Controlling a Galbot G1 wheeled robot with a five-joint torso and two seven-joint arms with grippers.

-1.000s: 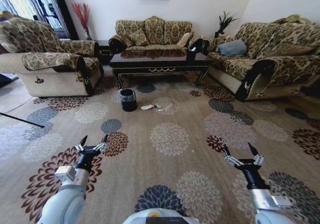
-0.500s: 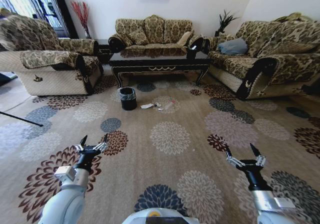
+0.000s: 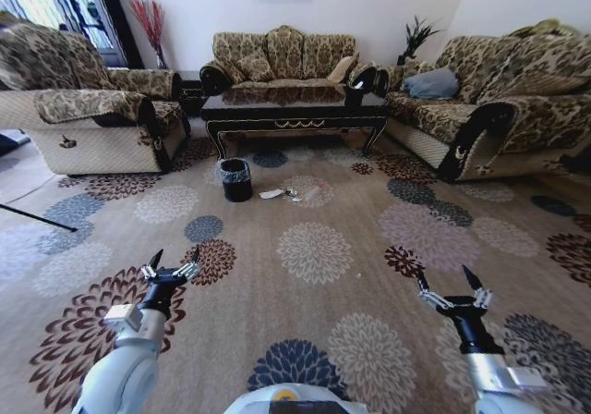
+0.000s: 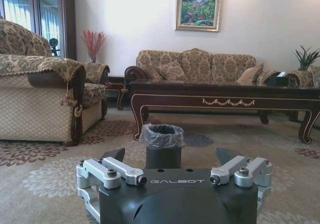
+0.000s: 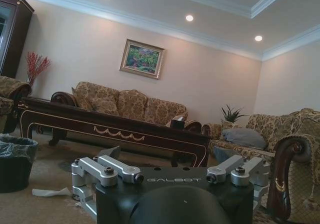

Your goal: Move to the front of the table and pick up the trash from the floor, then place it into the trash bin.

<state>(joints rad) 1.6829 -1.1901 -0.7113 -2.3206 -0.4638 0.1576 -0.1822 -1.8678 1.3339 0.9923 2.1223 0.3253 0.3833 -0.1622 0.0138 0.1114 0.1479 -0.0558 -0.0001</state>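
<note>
The dark glossy table (image 3: 294,115) stands far ahead, before the middle sofa. On the patterned floor (image 3: 277,303) in front of it sits the black trash bin (image 3: 236,179). The trash lies just right of the bin: a white paper scrap (image 3: 271,195), a small can (image 3: 291,193) and a clear bottle (image 3: 312,194). My left gripper (image 3: 175,255) and right gripper (image 3: 443,275) hover open over the near carpet, well short of the trash, holding nothing. The left wrist view faces the trash bin (image 4: 162,145) and table (image 4: 225,98). The right wrist view catches the paper scrap (image 5: 50,192) beside the bin (image 5: 15,161).
An armchair (image 3: 88,109) stands at the left and a long sofa (image 3: 499,109) at the right, with another sofa (image 3: 282,63) behind the table. A thin dark rod (image 3: 37,218) lies on the carpet at far left. Wide open carpet stretches between me and the trash.
The whole head view has shifted slightly, so the camera has moved a little. Both arms hold the same open pose, and the trash and bin lie as before.
</note>
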